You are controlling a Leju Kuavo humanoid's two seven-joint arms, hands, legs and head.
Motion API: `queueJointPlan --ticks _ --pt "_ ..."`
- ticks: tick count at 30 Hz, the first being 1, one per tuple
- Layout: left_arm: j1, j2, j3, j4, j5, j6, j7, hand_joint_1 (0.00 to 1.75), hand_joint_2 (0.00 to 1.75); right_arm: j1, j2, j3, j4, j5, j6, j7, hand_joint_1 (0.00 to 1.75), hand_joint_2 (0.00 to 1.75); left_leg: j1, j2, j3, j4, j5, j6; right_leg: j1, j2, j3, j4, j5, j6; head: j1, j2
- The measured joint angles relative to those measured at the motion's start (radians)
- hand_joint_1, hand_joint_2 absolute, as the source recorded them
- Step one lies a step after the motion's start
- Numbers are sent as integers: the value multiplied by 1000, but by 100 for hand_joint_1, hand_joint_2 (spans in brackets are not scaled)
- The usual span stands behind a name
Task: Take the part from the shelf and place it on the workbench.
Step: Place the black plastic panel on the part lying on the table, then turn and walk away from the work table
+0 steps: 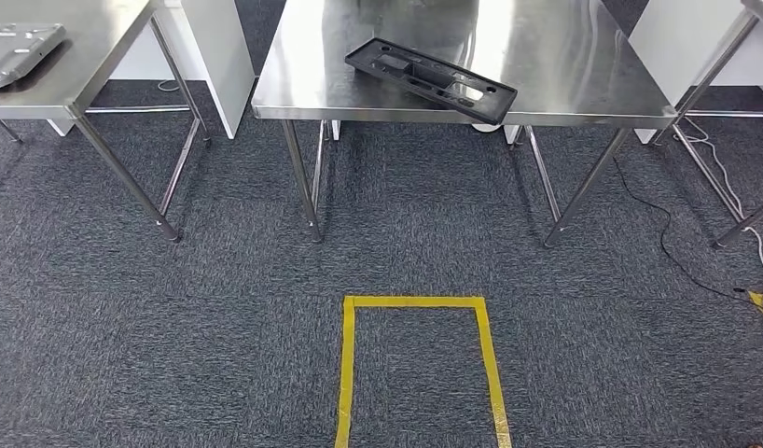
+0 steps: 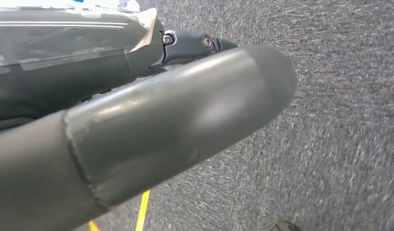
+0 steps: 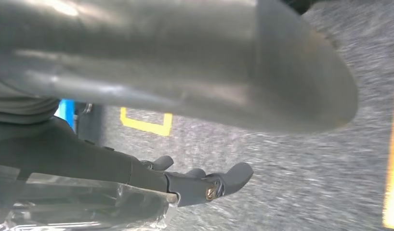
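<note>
Straight ahead at 12 o'clock, a broad steel table (image 1: pixel 564 84), shiny and bare across its far half; at 10 o'clock a second steel table (image 1: pixel 89 56) carrying a grey metal plate (image 1: pixel 14 47). On the carpet between robot and table, a yellow tape outline (image 1: pixel 346 373), running out of view toward 6 o'clock. On the middle table, close to its front edge, the black part (image 1: pixel 431 77): a long flat frame lying face up, long axis running from 10 o'clock to 4 o'clock, the 4 o'clock end nearest the edge. Cannot tell whether this table serves as shelf or workbench; if workbench, placing looks done, and best left alone. If pickup is still due, step up square to the front edge, reach for both ends along the long axis, and lift level so the thin frame does not tip. Left hand (image 2: pixel 176 120) hanging over carpet, thumb out, dark fingers (image 2: pixel 195 44) straight beside it, holding nothing. Right hand (image 3: pixel 185 72) likewise low, fingers (image 3: pixel 219 183) loosely bent and apart from the thumb, nothing between them.
</note>
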State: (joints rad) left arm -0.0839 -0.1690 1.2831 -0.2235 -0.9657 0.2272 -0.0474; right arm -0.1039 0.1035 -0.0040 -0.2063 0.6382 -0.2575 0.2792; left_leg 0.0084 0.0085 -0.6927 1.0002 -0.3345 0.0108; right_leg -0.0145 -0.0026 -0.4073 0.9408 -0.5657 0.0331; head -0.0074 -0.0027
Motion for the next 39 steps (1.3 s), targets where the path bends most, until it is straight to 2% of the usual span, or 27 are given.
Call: queueJointPlan --ticks 1,2,4,5,6,7,8,9,11,13,15,17,19,20,21,22,23,24,26,27,29,32,34,36,37,38,39 --pt "-1 -21 -5 0 -3 29 -7 0 0 3 2 -2 1 -1 -6 1 0 0 1 -2 -7 10 -21 -5 -4 -2 -10 0 12 -10 -1 0" --pt "-3 -44 -9 0 -5 61 -12 0 0 5 4 -5 2 -3 -11 2 0 0 2 -4 -16 41 -62 -9 -9 -5 -21 0 25 -20 -2 0" --pt "-7 -81 -14 4 -5 97 -17 0 0 7 8 -12 2 -6 -19 1 0 0 5 -6 -41 163 -173 -16 -8 -10 -47 5 46 -33 -4 0" --pt "-9 -91 -15 6 -5 100 -18 0 0 7 9 -15 2 -7 -20 -1 0 0 6 -6 -50 231 -208 -18 -6 -12 -59 9 56 -35 -4 0" --pt "-12 -100 -16 9 -4 100 -18 0 0 7 9 -19 2 -8 -21 -3 0 0 6 -7 -49 277 -221 -20 -4 -13 -73 13 65 -34 -4 0" --pt "-14 -106 -16 11 -4 101 -18 0 0 7 9 -23 2 -8 -22 -4 0 0 5 -7 -33 290 -212 -19 -2 -14 -87 19 73 -32 -4 0" --pt "-16 -109 -16 12 -4 102 -18 0 0 7 9 -26 2 -9 -23 -4 0 0 5 -7 2 264 -191 -16 -1 -14 -100 25 80 -30 -5 0" --pt "-17 -111 -16 12 -4 102 -19 0 0 8 8 -29 2 -10 -25 -5 0 0 4 -7 54 204 -170 -10 -1 -14 -112 32 85 -27 -5 0" --pt "-18 -112 -17 12 -4 104 -19 0 0 8 10 -35 2 -17 -29 -9 0 0 0 -10 150 68 -161 4 1 -15 -131 43 92 -19 -5 0" --pt "-19 -114 -18 13 -6 106 -19 0 0 8 13 -45 2 -26 -34 -16 0 0 -8 -12 184 7 -171 14 0 -17 -140 47 102 -5 -4 0" --pt "-19 -117 -19 14 -7 107 -19 0 0 8 13 -53 2 -30 -36 -21 0 0 -8 -10 182 -10 -162 24 1 -17 -146 49 109 10 -4 0" --pt "-20 -120 -20 15 -7 107 -21 0 0 10 12 -58 3 -33 -38 -22 0 0 -3 -5 179 -25 -147 37 2 -13 -158 62 95 15 -4 0" --pt "-22 -122 -22 15 -8 108 -28 0 0 11 9 -64 3 -37 -42 -22 0 0 0 -1 166 -30 -132 44 0 -7 -187 133 34 6 0 0" --pt "-22 -122 -23 16 -9 109 -31 0 0 12 8 -69 4 -39 -45 -23 0 0 0 0 155 -31 -122 46 0 -4 -208 196 -7 2 3 0" --pt "-22 -122 -25 16 -9 110 -33 0 0 13 8 -73 4 -41 -47 -24 0 0 1 2 142 -30 -113 46 -2 -3 -226 262 -39 2 5 0" --pt "-22 -123 -26 17 -9 112 -33 0 0 14 7 -77 4 -43 -50 -25 0 0 1 3 128 -30 -103 44 -4 -2 -234 312 -55 7 5 0" --pt "-22 -123 -28 18 -9 115 -31 0 0 15 6 -81 4 -44 -52 -27 0 0 2 4 115 -29 -92 42 -7 -2 -228 331 -50 17 5 0" --pt "-22 -123 -29 19 -8 117 -30 0 0 15 4 -84 4 -45 -54 -30 0 0 3 5 101 -28 -82 38 -11 -2 -203 312 -28 31 5 0" --pt "-22 -123 -30 22 -6 120 -28 0 0 15 2 -91 4 -45 -57 -35 0 0 5 5 75 -21 -63 25 -19 -2 -104 180 18 51 6 0" --pt "-22 -124 -30 22 -5 121 -28 0 0 13 1 -93 4 -45 -57 -37 0 0 5 4 65 -16 -55 18 -19 1 -52 100 22 51 7 0" --pt "-22 -123 -30 23 -3 123 -27 0 0 13 1 -98 5 -45 -58 -39 0 0 2 4 55 -11 -36 4 -14 7 -2 11 11 38 7 0" --pt "-20 -123 -30 24 2 124 -28 0 0 15 -1 -102 6 -45 -59 -39 0 0 4 2 49 -11 -22 -6 -13 8 -16 13 15 19 2 0" --pt "-19 -123 -30 25 5 125 -34 0 0 17 -2 -103 6 -45 -59 -39 0 0 9 1 36 25 -74 -11 -16 4 -28 13 27 -4 2 0" --pt "-18 -123 -30 25 9 126 -41 0 0 18 -2 -104 6 -45 -59 -39 0 0 11 -1 7 132 -176 -17 -10 -1 -49 14 46 -29 1 0" --pt "-18 -123 -30 25 10 126 -44 0 0 19 -2 -105 7 -45 -59 -39 0 0 11 -2 -9 199 -217 -18 -6 -2 -62 14 56 -36 1 0" --pt "-18 -122 -31 26 5 124 -46 0 0 19 -2 -105 7 -44 -58 -39 0 0 11 -2 -17 257 -233 -18 -1 -3 -74 15 65 -40 1 0" --pt "-17 -122 -32 26 -3 122 -49 0 0 20 -2 -105 7 -45 -58 -39 0 0 11 -2 -14 288 -225 -16 3 -4 -84 17 74 -41 1 0"
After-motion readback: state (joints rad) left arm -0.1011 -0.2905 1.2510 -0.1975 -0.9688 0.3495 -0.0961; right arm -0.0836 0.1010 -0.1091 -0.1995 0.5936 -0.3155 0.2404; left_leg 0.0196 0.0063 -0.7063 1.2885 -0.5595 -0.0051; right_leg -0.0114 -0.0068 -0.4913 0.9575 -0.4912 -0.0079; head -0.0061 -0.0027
